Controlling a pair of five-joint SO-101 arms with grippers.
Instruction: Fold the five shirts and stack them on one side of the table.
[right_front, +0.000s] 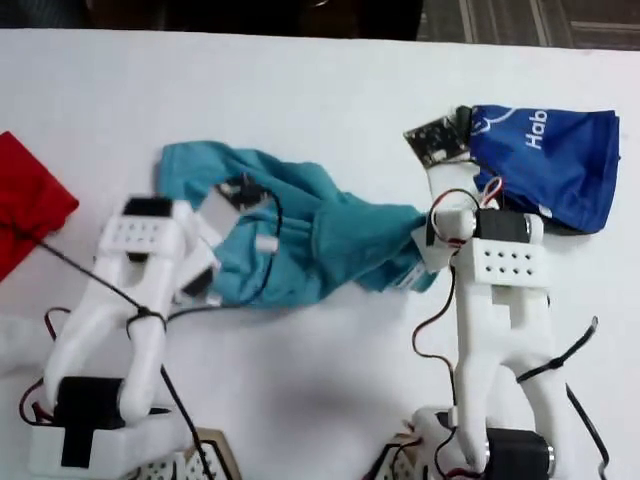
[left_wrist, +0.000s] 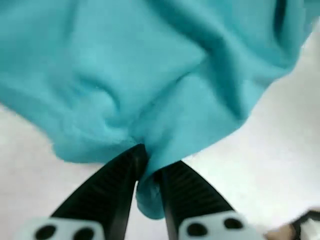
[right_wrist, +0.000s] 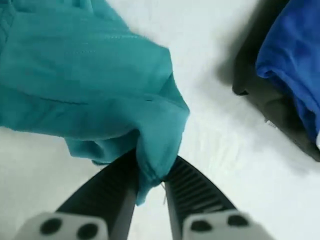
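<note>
A crumpled teal shirt lies across the middle of the white table. My left gripper is at the shirt's left lower edge, shut on a pinch of teal cloth between its black fingers. My right gripper is at the shirt's right end, shut on a fold of the same teal shirt. A folded blue shirt lies at the right, on top of a dark garment. A red shirt lies at the left edge.
Both arm bases stand at the table's near edge, with loose cables trailing between them. A strip along the far edge of the table is bare white. The blue shirt lies close beside the right gripper.
</note>
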